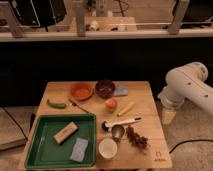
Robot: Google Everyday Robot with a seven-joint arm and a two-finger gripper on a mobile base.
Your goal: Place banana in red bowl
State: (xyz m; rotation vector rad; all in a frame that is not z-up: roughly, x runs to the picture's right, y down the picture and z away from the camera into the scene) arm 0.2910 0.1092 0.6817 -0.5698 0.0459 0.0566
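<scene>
Currently banana (125, 108) lies on tabletop (150, 100) just right of round orange-and-green fruit (111, 104), outside red bowl (81, 91). Hand (168, 116) hangs beyond the tabletop's right edge; grip state cannot be told.

One camera here, perched high on the near side of the desk (141, 96), tilted down and facing across it toward the rail (110, 34) behind. It sits back enough to take in the whole desk top, with the claw (169, 116) hanging just off the desk's right-hand edge.
</scene>
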